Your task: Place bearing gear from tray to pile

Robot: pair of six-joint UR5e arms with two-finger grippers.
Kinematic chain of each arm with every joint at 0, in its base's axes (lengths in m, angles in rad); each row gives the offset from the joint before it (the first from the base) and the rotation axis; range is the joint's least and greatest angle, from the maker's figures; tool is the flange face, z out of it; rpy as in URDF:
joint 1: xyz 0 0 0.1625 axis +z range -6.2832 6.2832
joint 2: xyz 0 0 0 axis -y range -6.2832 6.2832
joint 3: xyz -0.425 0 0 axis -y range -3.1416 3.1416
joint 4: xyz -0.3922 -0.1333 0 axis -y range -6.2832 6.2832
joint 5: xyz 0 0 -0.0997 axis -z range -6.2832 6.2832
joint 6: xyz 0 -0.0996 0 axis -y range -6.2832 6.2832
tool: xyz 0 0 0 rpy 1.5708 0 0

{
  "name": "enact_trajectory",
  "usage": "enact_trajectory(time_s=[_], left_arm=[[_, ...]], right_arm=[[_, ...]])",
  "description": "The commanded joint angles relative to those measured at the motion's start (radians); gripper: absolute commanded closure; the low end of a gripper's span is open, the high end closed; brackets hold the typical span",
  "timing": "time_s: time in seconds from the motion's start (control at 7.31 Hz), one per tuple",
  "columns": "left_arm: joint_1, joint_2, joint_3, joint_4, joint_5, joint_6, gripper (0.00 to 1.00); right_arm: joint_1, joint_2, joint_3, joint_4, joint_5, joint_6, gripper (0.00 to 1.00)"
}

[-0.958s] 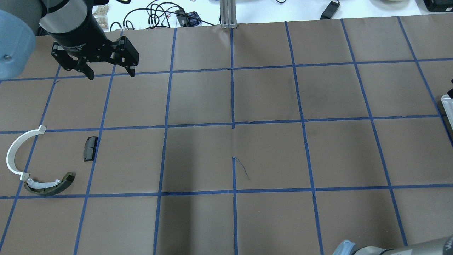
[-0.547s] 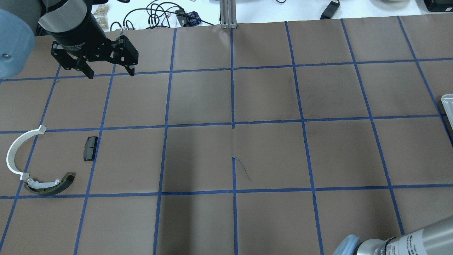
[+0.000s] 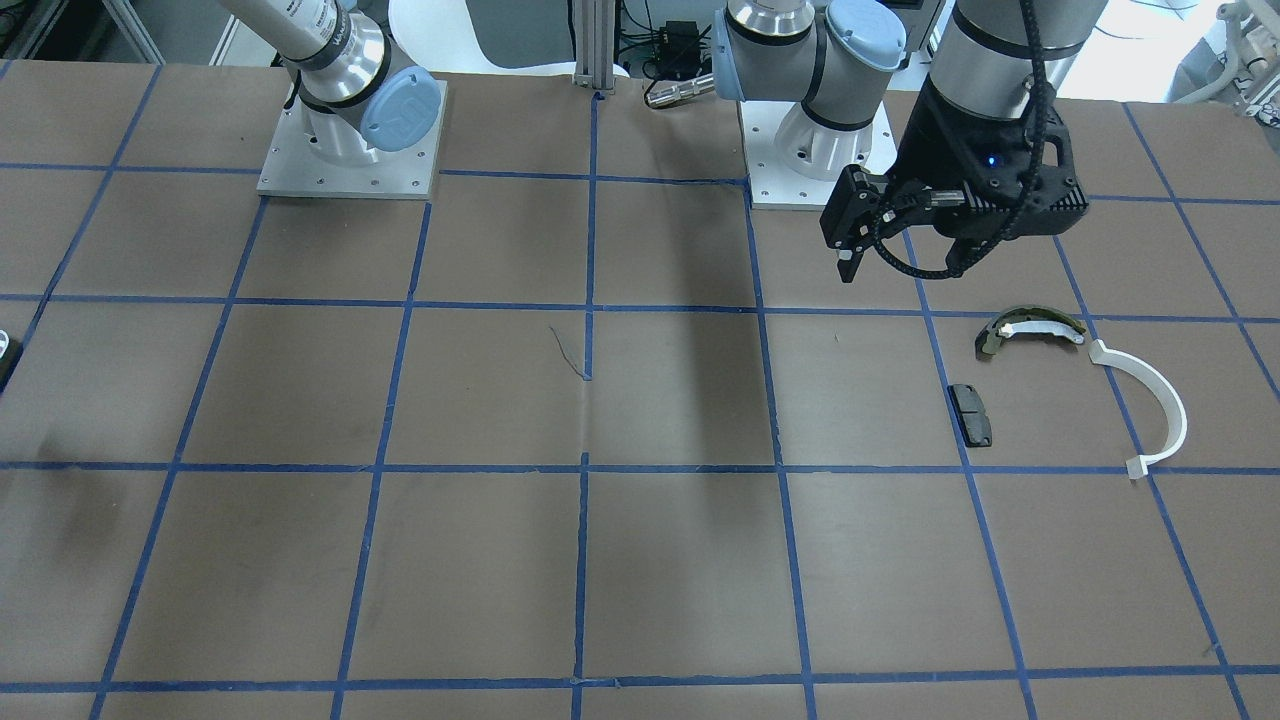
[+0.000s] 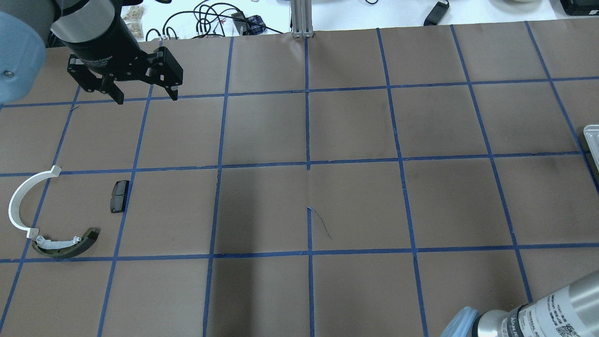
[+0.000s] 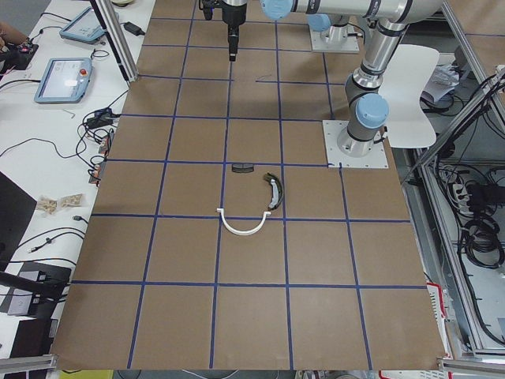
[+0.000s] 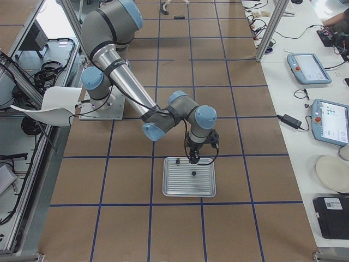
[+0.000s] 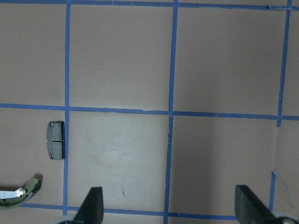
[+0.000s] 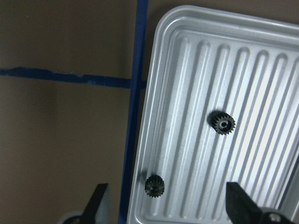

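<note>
Two small black bearing gears point(image 8: 222, 123) point(image 8: 154, 185) lie in the ribbed metal tray point(image 8: 187, 56). My right gripper point(image 8: 168, 205) is open and empty, hovering over the tray's corner; the exterior right view shows it above the tray point(image 6: 190, 188). The pile sits apart on the table: a white half-ring point(image 4: 21, 201), an olive-and-white shoe point(image 4: 65, 245) and a black pad point(image 4: 119, 196). My left gripper point(image 4: 146, 97) is open and empty, held above the table beyond the pile.
Brown paper with a blue tape grid covers the table point(image 4: 309, 187). The tray's edge shows at the overhead view's right side point(image 4: 592, 140). Cables and small items lie past the far edge point(image 4: 210, 21). The arm bases point(image 3: 350, 150) stand on the robot's side.
My right arm has swung further into the overhead view's bottom right corner, and the dark gripper part by the tray's edge has left that view. The left gripper has hardly moved.
</note>
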Motion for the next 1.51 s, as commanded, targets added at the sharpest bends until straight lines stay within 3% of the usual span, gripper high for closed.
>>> enact_trajectory(time_s=[0.0,0.27,0.96,1.09,1.37], left_arm=[[0.0,0.0,0.0,0.0,0.0,0.0,0.0],[0.0,-0.006,0.004,0.0,-0.003,-0.002,0.0],[-0.006,-0.008,0.004,-0.001,-0.002,-0.002,0.0],[-0.006,-0.006,0.004,-0.001,-0.002,-0.002,0.0],[-0.005,-0.006,0.003,-0.001,-0.002,-0.002,0.0]], right_arm=[[-0.005,0.051,0.004,-0.01,-0.054,-0.008,0.17],[-0.005,0.072,0.03,-0.01,-0.131,-0.005,0.24],[-0.005,0.077,0.06,-0.027,-0.161,-0.002,0.27],[-0.005,0.075,0.06,-0.027,-0.189,-0.002,0.37],[-0.005,0.088,0.06,-0.027,-0.194,0.003,0.4]])
